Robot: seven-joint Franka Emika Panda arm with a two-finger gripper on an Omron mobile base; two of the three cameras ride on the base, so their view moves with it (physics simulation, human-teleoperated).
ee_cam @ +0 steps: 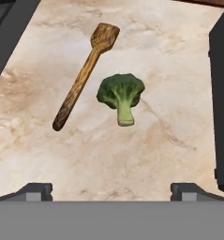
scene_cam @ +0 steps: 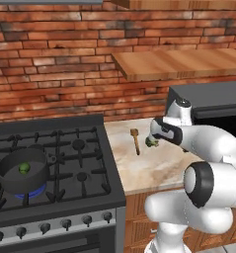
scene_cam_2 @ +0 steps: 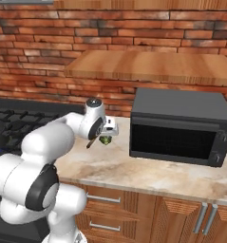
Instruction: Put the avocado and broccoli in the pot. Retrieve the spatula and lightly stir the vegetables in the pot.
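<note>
The dark grey pot (scene_cam: 6, 179) stands on the front left burner of the stove, and the round dark green avocado (scene_cam: 24, 168) lies inside it. On the marble counter, the broccoli (ee_cam: 121, 93) (scene_cam: 151, 143) (scene_cam_2: 105, 139) lies on its side, stalk toward the hand. Just left of it rests the brown wooden spatula (ee_cam: 85, 75) (scene_cam: 135, 141), head pointing at the wall. My gripper (ee_cam: 112, 192) (scene_cam: 155, 140) (scene_cam_2: 107, 134) hovers over the counter, short of the broccoli. It is open, with its fingertips (ee_cam: 38, 192) wide apart and nothing between them.
A black microwave (scene_cam_2: 179, 126) (scene_cam: 213, 104) stands on the counter close to the right of the broccoli. The black stove (scene_cam: 65, 148) borders the counter on the left, with a blue flame under the pot. A wooden shelf (scene_cam: 178, 62) hangs above.
</note>
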